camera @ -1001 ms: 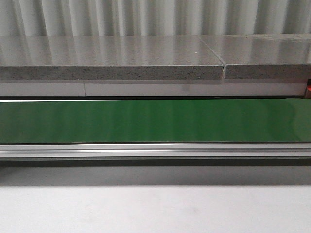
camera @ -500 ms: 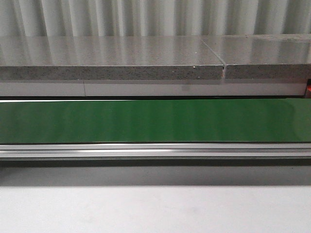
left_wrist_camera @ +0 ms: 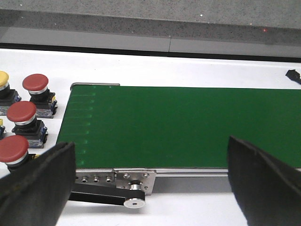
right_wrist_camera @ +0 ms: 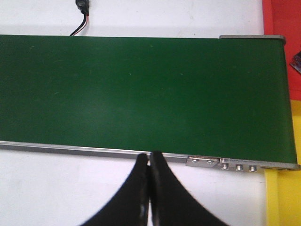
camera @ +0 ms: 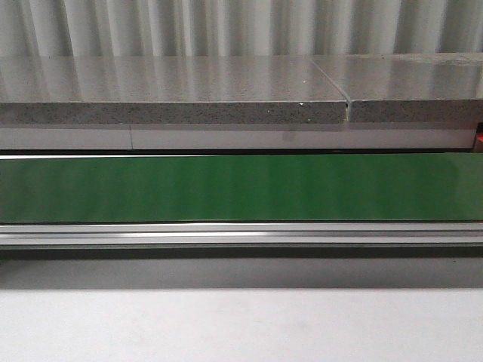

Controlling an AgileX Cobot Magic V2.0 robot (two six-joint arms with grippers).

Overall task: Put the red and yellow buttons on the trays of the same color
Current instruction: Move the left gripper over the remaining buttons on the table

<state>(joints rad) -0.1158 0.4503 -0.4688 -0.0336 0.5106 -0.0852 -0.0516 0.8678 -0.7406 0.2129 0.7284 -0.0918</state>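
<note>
Beside green belt [left_wrist_camera: 174, 125], red buttons [left_wrist_camera: 21, 112]; left tool [left_wrist_camera: 150, 188] wide.

White counter [camera: 241, 324] in front, smooth, softly lit. Gray speckled stone shelf [camera: 173, 94] behind, shiny top, thin seam [camera: 347, 105] near its right end. Pale ribbed curtain wall [camera: 226, 26] at very back. Dark shadow under metal rail [camera: 241, 235].

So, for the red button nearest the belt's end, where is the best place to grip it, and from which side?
Probably from above, the open left gripper closing on the neck just below the domed red cap of that button. It stands upright on a dark base, and the wider cap should stop slipping. Neighbouring red buttons stand close by, so a side approach looks crowded.
</note>
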